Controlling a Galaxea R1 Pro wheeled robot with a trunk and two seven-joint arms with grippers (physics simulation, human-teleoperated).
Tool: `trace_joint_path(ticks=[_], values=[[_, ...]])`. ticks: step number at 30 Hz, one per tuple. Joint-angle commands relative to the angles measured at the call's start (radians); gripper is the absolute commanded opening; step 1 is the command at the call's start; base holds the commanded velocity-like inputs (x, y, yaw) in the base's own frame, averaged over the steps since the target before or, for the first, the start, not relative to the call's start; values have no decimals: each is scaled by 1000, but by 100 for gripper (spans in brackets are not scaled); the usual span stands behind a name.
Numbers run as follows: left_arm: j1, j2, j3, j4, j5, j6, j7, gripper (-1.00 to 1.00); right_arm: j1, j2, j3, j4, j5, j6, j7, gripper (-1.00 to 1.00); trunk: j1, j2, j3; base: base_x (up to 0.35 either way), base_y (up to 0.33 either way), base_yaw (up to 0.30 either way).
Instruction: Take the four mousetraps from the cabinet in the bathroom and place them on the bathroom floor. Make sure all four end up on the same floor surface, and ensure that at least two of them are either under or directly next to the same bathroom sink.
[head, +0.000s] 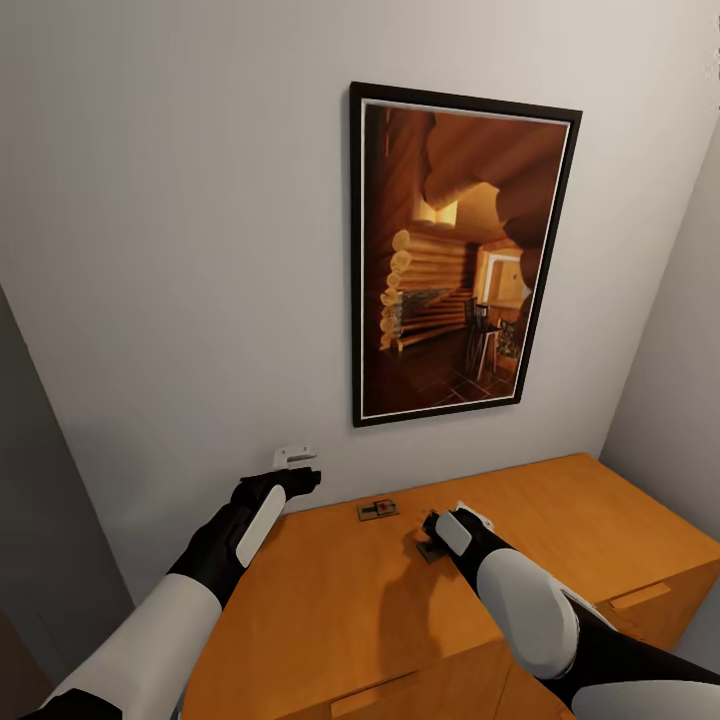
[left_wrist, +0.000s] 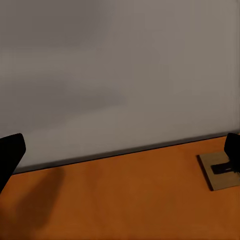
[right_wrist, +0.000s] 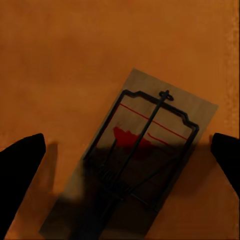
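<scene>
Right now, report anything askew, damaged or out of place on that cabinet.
Nothing damaged or spilled. Two mousetraps lie flat on the cabinet top: one near the wall, one below the open right claw, sitting at an angle to its fingers. The left claw hovers open near the wall.

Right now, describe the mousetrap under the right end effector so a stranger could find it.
Below the framed picture, on the cabinet top, lie two mousetraps. The mousetrap meant lies beneath the open right end effector; the other mousetrap sits uncovered by the wall.

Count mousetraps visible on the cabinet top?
2: one mousetrap near the wall; another under the right tool. The rest may be hidden.
</scene>
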Motion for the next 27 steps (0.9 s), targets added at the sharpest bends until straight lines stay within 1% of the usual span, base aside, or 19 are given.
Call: trace_joint_path(ticks=[1, 27], values=[[-1, 0, -2, -1, 11, 3, 10, 100, 35, 1, -13, 9, -14, 6, -5, -100, 1, -1, -2, 0, 0, 0], [-1, 0, -2, -3, 11, 3, 14, 100, 35, 1, -13, 10, -14, 5, -6, -100, 1, -1, -2, 0, 0, 0]])
